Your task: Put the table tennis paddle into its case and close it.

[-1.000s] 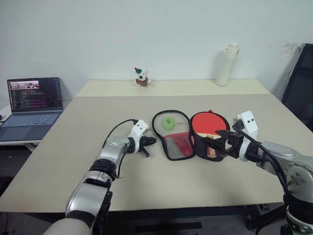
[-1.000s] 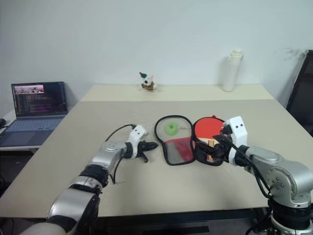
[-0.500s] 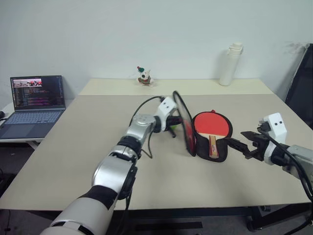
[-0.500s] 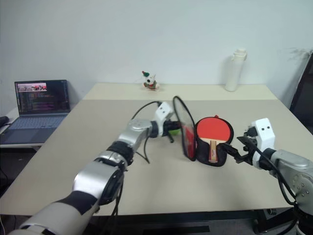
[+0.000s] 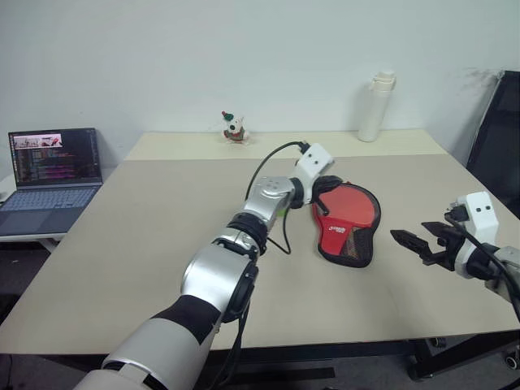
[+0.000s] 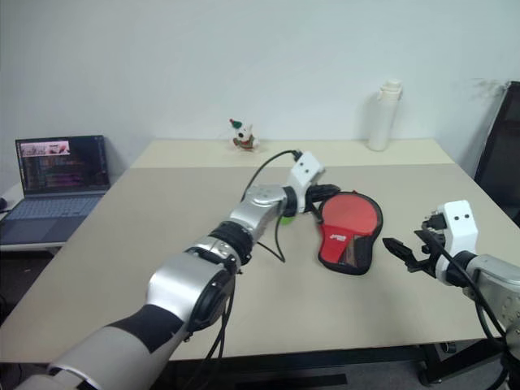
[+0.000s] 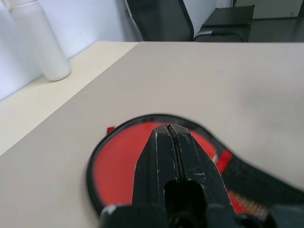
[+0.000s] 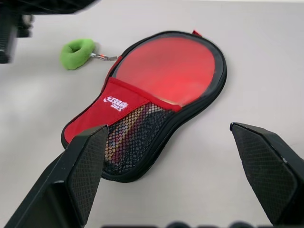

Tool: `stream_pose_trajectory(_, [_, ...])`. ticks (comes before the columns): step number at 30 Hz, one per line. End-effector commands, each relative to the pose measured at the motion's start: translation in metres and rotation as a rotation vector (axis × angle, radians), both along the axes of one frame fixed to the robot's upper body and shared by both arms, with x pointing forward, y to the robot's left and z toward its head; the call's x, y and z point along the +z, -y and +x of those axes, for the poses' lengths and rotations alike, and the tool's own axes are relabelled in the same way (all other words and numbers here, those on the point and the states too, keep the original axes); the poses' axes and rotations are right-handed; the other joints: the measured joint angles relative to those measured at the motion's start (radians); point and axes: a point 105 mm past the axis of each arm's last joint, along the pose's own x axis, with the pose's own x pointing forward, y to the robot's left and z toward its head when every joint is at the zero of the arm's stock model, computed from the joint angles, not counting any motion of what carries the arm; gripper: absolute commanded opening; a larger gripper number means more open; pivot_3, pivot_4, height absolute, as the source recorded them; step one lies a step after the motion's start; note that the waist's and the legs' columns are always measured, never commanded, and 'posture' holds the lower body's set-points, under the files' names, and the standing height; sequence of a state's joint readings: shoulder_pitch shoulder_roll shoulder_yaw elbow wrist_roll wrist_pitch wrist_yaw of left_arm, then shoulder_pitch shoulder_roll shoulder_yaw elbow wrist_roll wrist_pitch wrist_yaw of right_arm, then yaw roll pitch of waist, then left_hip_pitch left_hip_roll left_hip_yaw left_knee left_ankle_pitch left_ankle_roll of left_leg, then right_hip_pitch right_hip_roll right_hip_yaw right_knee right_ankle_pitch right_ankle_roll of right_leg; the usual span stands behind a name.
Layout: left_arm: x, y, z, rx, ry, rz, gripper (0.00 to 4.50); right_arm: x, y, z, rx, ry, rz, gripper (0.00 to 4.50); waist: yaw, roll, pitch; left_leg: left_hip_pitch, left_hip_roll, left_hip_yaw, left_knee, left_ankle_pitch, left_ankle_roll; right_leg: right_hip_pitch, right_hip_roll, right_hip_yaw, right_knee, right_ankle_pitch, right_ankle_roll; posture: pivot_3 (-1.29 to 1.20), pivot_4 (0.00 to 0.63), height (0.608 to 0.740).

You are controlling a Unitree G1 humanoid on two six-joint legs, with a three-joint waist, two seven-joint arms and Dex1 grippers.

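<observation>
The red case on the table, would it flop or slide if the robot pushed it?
The case is fabric and mesh, so its edges probably bend. It lies flat and filled out, likely with something stiff inside, so it should slide rather than roll. The green ball would probably trail along.

I see the case [image 8: 156,90] as soft red cloth with a black mesh patch. The bench [image 5: 162,236] looks smooth and matt; the green ball [image 8: 77,52] looks fuzzy.

Red, black-rimmed case [image 8: 156,90] lies flat, folded shut, on table
</observation>
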State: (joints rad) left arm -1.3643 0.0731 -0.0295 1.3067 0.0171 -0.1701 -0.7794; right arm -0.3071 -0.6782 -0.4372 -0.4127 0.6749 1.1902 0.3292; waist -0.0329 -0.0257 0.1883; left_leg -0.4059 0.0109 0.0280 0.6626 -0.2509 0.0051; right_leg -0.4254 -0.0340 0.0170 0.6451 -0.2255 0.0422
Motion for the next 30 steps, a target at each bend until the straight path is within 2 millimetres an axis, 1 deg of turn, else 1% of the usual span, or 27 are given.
stream_pose_trajectory(1, [0.002,-0.023,-0.006,-0.076,0.021,-0.045,0.01,0.007,0.002,0.022,-0.019,0.053,-0.008,4.5,-0.002,0.0,0.0,0.001,0.0,0.0,0.0,0.0,0.0,0.0,0.0,0.0,0.0,0.0,0.0,0.0,0.15,0.74])
stream_pose_trajectory(3, [-0.008,-0.035,-0.013,-0.142,0.001,-0.04,0.01,0.003,0.004,0.035,-0.036,0.044,-0.004,4.5,0.002,0.0,0.0,0.001,0.0,0.0,0.0,0.0,0.0,0.0,0.0,0.0,0.001,0.0,0.0,0.0,0.15,0.74])
stream_pose_trajectory(5, [-0.02,-0.053,-0.023,-0.203,-0.029,-0.027,0.01,-0.005,0.006,0.051,-0.052,0.022,0.002,4.5,0.004,0.0,0.0,0.0,0.0,0.0,0.0,0.0,0.0,0.0,0.0,0.0,0.001,0.0,-0.001,0.0,0.15,0.74])
stream_pose_trajectory(6, [-0.024,-0.061,-0.028,-0.217,-0.038,-0.022,0.01,-0.008,0.006,0.058,-0.052,0.009,0.005,4.5,0.003,0.0,0.0,0.0,0.0,0.0,0.0,0.0,0.0,0.0,0.0,0.0,0.0,0.002,-0.004,0.0,0.15,0.74])
stream_pose_trajectory(10, [-0.029,-0.088,-0.041,-0.181,-0.043,-0.032,0.01,-0.026,0.006,0.08,-0.044,-0.047,-0.014,4.5,0.002,0.001,0.0,0.0,0.001,0.0,0.0,0.0,0.0,0.0,0.0,0.0,0.0,0.003,-0.005,0.0,0.15,0.74])
stream_pose_trajectory(14, [-0.027,-0.096,-0.052,-0.147,-0.04,-0.039,0.01,-0.038,0.009,0.09,-0.034,-0.076,-0.033,4.5,0.01,0.001,0.0,-0.002,0.0,-0.001,0.001,0.0,0.0,0.0,-0.001,-0.001,0.0,0.003,-0.005,0.0,0.15,0.74])
stream_pose_trajectory(16, [-0.027,-0.099,-0.057,-0.135,-0.041,-0.04,0.01,-0.043,0.006,0.093,-0.019,-0.09,-0.032,4.5,0.011,0.001,0.0,-0.002,-0.001,-0.002,0.002,0.0,0.0,0.0,-0.002,-0.001,0.0,0.003,-0.005,0.0,0.15,0.74])
stream_pose_trajectory(19, [-0.031,-0.105,-0.061,-0.106,-0.057,-0.042,0.01,-0.051,-0.002,0.098,0.008,-0.112,-0.029,4.5,0.006,0.001,0.0,-0.002,-0.001,-0.001,0.002,0.0,0.0,0.0,-0.003,-0.001,0.0,0.004,-0.004,0.0,0.15,0.74])
stream_pose_trajectory(24, [-0.034,-0.106,-0.064,-0.092,-0.066,-0.036,0.01,-0.064,-0.012,0.101,0.046,-0.149,-0.05,4.5,0.004,0.001,0.0,0.002,0.0,-0.001,0.002,0.0,0.0,0.002,-0.002,0.0,0.002,0.004,-0.004,0.0,0.15,0.74])
stream_pose_trajectory(28, [-0.033,-0.107,-0.064,-0.085,-0.066,-0.035,0.01,-0.07,-0.031,0.101,0.104,-0.172,-0.031,4.5,0.001,0.001,-0.001,0.004,0.0,0.0,0.002,0.0,0.0,0.004,-0.001,0.0,0.002,0.004,-0.004,0.0,0.15,0.74])
stream_pose_trajectory(30, [-0.033,-0.107,-0.064,-0.081,-0.067,-0.033,0.01,-0.074,-0.038,0.101,0.123,-0.185,-0.034,4.5,-0.002,0.0,-0.001,0.005,0.001,0.001,0.002,0.0,0.0,0.005,-0.001,0.001,0.002,0.004,-0.004,0.0,0.15,0.74])
